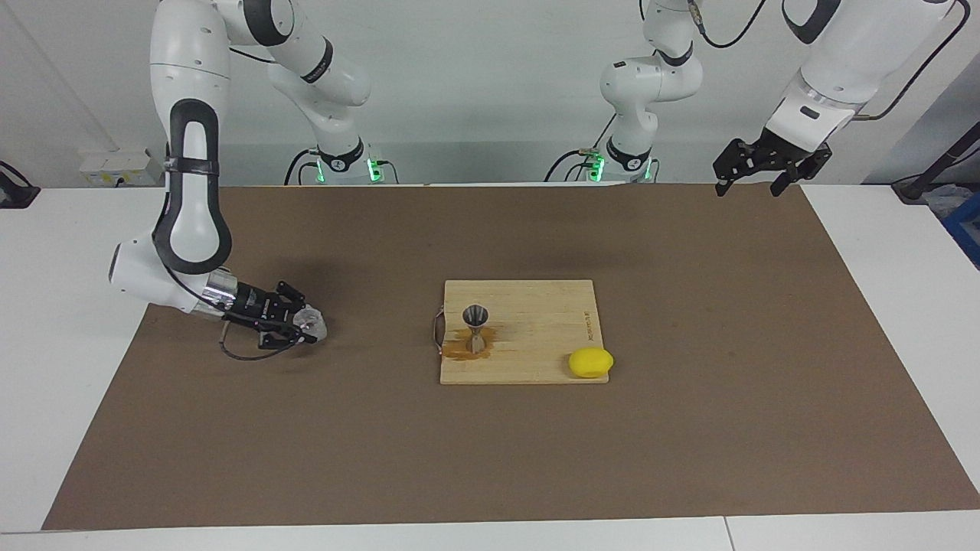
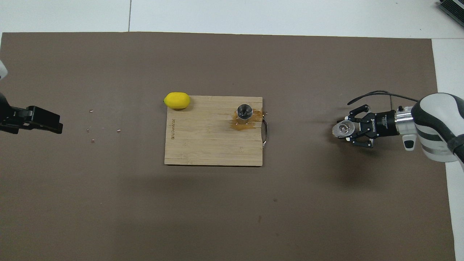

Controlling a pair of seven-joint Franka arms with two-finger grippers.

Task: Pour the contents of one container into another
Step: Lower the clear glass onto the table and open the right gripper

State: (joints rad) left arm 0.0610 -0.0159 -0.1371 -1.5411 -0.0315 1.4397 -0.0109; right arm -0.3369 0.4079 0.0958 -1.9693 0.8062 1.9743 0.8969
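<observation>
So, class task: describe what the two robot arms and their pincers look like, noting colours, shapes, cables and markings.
Both arms are glossy white with rounded segments and dark grey joint bands. The right arm has a silver wrist ring and a thin black cable looping below the right pincer. Both pincers are black, skeletal linkages; white lettering marks the right one. The left pincer hangs from a white wrist, a black cable trailing above.
</observation>
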